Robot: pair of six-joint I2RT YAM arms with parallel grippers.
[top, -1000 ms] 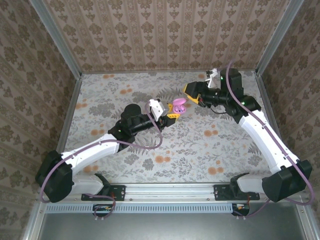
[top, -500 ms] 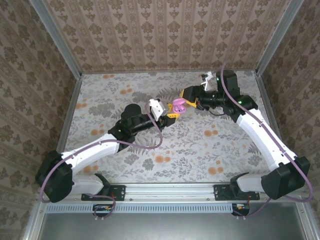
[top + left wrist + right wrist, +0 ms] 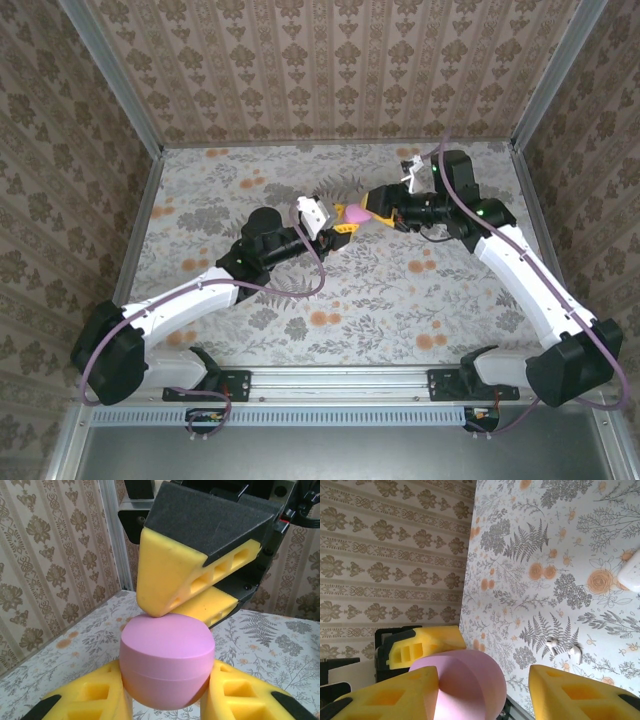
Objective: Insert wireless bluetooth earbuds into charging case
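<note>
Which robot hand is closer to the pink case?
Left. The left gripper grips the pink case, with a finger on each side. The right gripper is open, with one fingertip against the case's top and the other finger apart from it.

Right gripper (image 3: 484, 677): your two yellow foam fingers stand apart, jaws open.
Case: pale pink rounded plastic charging case (image 3: 470, 680) sits between them, against the finger nearer the patterned wallpaper (image 3: 395, 555) and clear of the other.
Behind it: left gripper finger (image 3: 427, 642), yellow foam, black-backed.
Cloth: two tiny white pieces (image 3: 565, 650) lie close together on the floral tablecloth (image 3: 545, 580).
</note>
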